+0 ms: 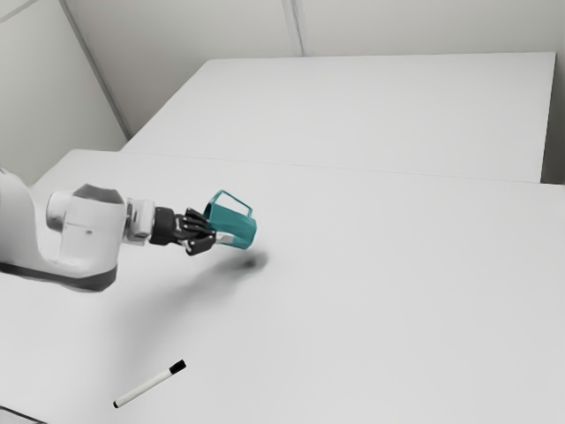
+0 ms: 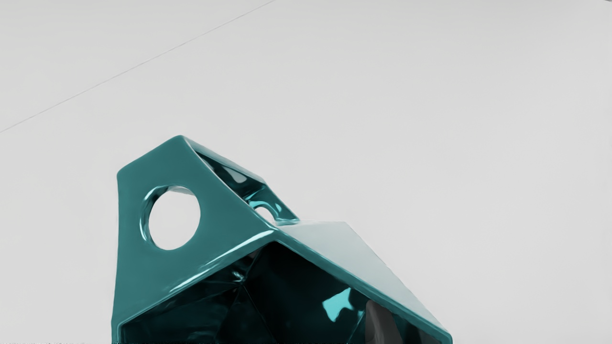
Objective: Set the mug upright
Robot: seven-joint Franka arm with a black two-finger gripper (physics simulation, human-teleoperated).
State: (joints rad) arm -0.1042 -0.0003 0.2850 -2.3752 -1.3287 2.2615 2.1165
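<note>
Claw point(image 1: 219, 237) grips tilted mug point(image 1: 235, 228) above worktop point(image 1: 371, 291)

At the exterior view's left, the white arm point(image 1: 88, 231) reaches across. Next, nearer the camera, a marker point(image 1: 148, 384) lies aslant, its black cap point(image 1: 177, 367) toward the exterior view's right. Then comes the claw, closed on the mug's wall, a finger point(image 2: 380, 322) inside the mouth. The teal mug leans, mouth toward the claw and handle point(image 1: 234, 200) up, just clear of its shadow point(image 1: 255, 262) on the worktop.
</note>
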